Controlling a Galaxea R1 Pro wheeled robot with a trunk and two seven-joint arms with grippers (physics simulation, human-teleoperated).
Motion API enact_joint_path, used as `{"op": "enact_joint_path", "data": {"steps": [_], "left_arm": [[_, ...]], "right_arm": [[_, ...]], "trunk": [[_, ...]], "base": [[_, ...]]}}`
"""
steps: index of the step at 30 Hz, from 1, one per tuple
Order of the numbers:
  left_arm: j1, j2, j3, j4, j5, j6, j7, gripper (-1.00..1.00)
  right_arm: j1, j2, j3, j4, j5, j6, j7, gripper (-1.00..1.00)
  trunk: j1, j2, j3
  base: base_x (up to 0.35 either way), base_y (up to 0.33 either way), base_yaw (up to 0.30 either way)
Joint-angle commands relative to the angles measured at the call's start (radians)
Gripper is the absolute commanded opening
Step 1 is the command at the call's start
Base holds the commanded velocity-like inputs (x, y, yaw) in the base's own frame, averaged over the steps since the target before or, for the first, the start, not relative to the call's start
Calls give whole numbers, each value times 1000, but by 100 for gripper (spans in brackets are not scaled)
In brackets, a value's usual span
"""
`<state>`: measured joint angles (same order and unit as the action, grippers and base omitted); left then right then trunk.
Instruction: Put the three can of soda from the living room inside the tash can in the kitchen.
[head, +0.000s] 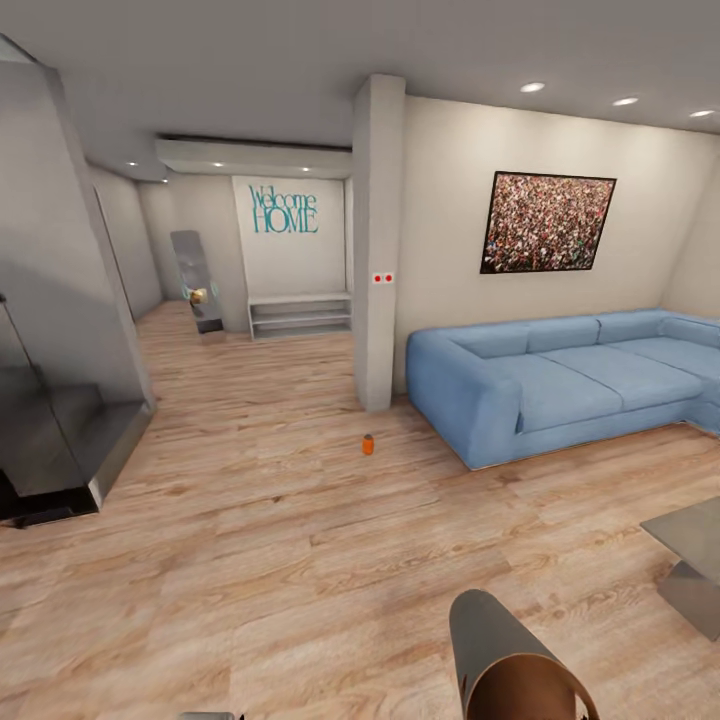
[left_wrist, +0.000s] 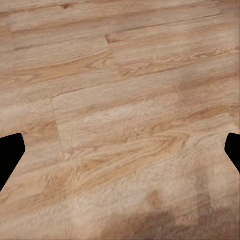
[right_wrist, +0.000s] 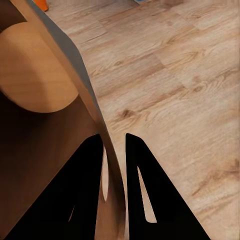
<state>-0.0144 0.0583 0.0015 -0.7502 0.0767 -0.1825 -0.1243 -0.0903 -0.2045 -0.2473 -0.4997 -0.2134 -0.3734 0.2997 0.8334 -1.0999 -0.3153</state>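
Note:
One orange can of soda (head: 368, 444) stands upright on the light wood floor of the living room, in front of the white pillar and to the left of the sofa. The tash can (head: 510, 660), grey outside and coppery brown inside, hangs tilted at the bottom edge of the head view. My right gripper (right_wrist: 114, 137) is shut on its wall (right_wrist: 75, 70), one finger inside the rim and one outside. An orange speck (right_wrist: 42, 4) shows beyond the bin. My left gripper (left_wrist: 121, 152) is open over bare floor planks.
A blue sofa (head: 560, 385) runs along the right wall to the right of a white pillar (head: 378, 240). A glass-topped low table (head: 695, 555) juts in at the right. A dark glossy block (head: 60, 440) stands at the left. A low white shelf (head: 300, 315) sits far back.

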Motion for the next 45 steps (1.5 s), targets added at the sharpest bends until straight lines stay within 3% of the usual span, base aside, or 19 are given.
{"op": "enact_joint_path", "data": {"steps": [1,9,26,45], "left_arm": [[-1,0,0,0,0,0,0,100],[-1,0,0,0,-4,1,0,100],[-1,0,1,2,-5,2,0,100],[-1,0,0,3,-7,3,-3,100]], "right_arm": [[0,4,-3,-1,-4,-30,4,-100],[0,6,-3,1,-4,-42,3,-100],[0,-1,-7,11,-7,-34,-7,-100],[0,-1,-7,13,-8,-36,-4,-100]], "trunk": [[0,0,0],[0,0,-3],[0,0,-27],[0,0,-49]], "base": [[0,0,0],[79,0,0],[304,11,-57],[236,211,-170]]}}
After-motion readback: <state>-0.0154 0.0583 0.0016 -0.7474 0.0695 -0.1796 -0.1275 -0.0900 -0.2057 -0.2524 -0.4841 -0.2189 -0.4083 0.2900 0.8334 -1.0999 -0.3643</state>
